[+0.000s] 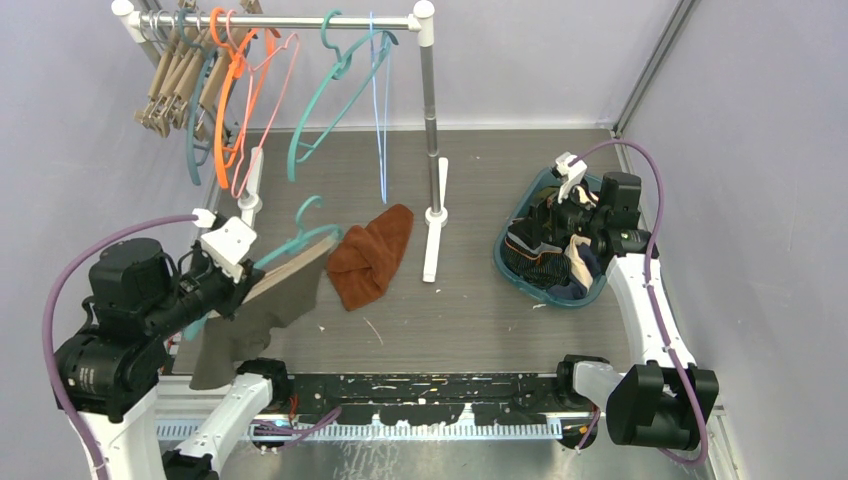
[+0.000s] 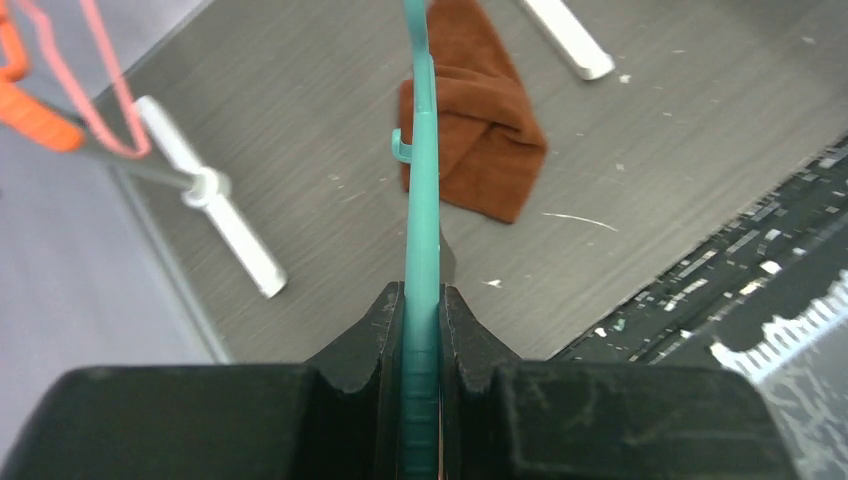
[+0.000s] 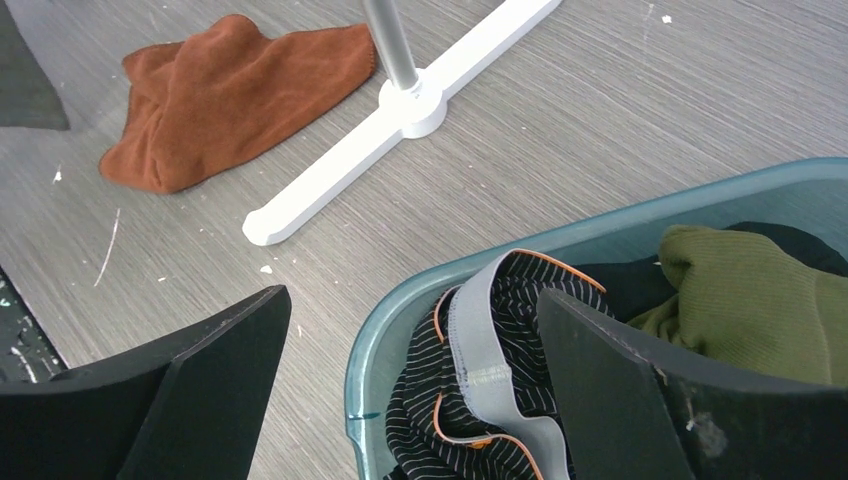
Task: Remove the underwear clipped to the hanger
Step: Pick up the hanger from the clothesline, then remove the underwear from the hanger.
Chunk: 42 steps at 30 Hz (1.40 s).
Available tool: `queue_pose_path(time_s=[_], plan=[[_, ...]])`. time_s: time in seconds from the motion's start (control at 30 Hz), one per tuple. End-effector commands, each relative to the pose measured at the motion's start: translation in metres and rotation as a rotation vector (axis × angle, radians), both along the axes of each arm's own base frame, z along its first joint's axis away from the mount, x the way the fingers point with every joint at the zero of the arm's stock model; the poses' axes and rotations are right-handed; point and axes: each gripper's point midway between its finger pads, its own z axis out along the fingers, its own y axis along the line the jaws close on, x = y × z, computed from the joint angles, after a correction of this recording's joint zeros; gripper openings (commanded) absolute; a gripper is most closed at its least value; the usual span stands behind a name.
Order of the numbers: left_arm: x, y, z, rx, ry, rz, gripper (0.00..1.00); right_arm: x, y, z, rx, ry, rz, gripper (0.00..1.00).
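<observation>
My left gripper (image 1: 246,278) is shut on the bar of a teal hanger (image 1: 300,240), held high over the table's left side. A grey-brown underwear (image 1: 255,322) hangs from that hanger and drapes down toward the near edge. In the left wrist view the teal hanger (image 2: 421,220) runs straight out from between the pressed fingers (image 2: 421,300); the underwear is hidden there. My right gripper (image 1: 550,225) stands open over the teal basket (image 1: 520,272), nothing between its fingers (image 3: 412,295). Below it lie a black striped underwear (image 3: 470,400) and an olive-green one (image 3: 750,300).
A rust-brown cloth (image 1: 370,255) lies crumpled mid-table. A white clothes rack (image 1: 430,150) stands at the back with several empty hangers (image 1: 235,90) on its rail; its foot (image 3: 390,130) is near the basket rim (image 3: 600,225). Grey walls close in left and right.
</observation>
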Motion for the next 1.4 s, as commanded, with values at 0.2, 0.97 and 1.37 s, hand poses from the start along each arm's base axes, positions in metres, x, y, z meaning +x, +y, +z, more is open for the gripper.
queue_pose_path(time_s=[0.2,0.97,1.37], plan=[[-0.001,-0.081,0.017,-0.285,-0.015,-0.415,0.0,-0.029,0.031,0.025,0.064,-0.096,0.233,0.99],[0.054,-0.127,0.097,-0.741,0.021,-0.502,0.0,-0.09,0.084,0.049,0.265,-0.143,0.597,0.94],[0.05,-0.131,0.119,-0.824,0.036,-0.52,0.0,-0.067,0.106,0.089,0.307,-0.237,0.552,0.94]])
